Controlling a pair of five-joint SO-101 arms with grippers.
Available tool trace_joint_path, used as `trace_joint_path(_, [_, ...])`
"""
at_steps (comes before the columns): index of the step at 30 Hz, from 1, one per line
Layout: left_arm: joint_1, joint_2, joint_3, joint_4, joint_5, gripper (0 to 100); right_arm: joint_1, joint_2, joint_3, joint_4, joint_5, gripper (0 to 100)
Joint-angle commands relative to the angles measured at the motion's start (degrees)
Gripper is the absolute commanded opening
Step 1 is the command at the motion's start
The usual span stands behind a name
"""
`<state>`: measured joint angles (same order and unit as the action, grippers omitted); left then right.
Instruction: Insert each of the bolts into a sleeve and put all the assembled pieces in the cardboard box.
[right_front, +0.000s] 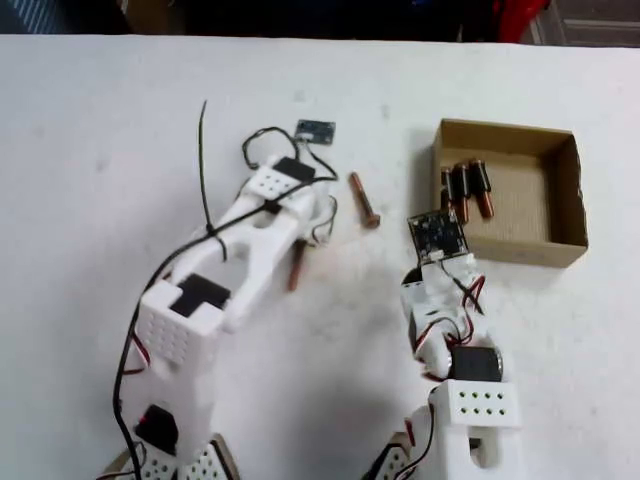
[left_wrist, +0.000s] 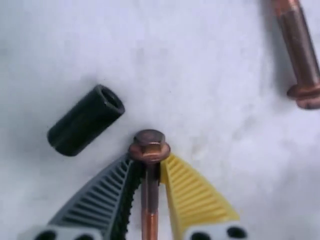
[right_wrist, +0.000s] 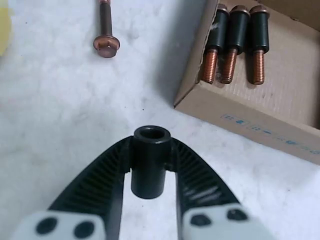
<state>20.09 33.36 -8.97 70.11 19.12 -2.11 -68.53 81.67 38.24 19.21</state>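
Note:
My left gripper is shut on a copper bolt, its hex head just past the fingertips and low over the table. A black sleeve lies on its side close beside that head. A second bolt lies loose between the arms, also in the left wrist view. My right gripper is shut on another black sleeve, held upright with its bore open, near the cardboard box. Three assembled pieces lie side by side in the box.
The cardboard box stands at the right of the white table, the right arm just in front of its near corner. A small circuit board and cables are part of the left arm. Bare table spreads to the far left.

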Motion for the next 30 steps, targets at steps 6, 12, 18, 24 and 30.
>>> trace_joint_path(6, [0.92,-11.38,-5.98,13.98,-5.45,2,0.04,-1.36,-0.44,-1.27,-0.18,1.8])
trace_joint_path(12, [0.84,-17.45,-6.24,19.87,-5.54,2,-3.65,-1.27,0.26,-1.27,-0.62,1.8])
trace_joint_path(18, [0.40,-26.59,-5.71,25.49,-13.45,2,-8.13,-1.27,0.35,-1.27,-0.62,1.7])
trace_joint_path(24, [0.31,-35.56,-5.71,30.33,-13.98,2,-12.79,-1.27,0.35,-3.91,-0.62,1.7])
trace_joint_path(30, [-3.56,-45.05,-4.31,31.74,-13.98,2,-17.19,-1.27,0.35,-7.96,-0.62,1.7])
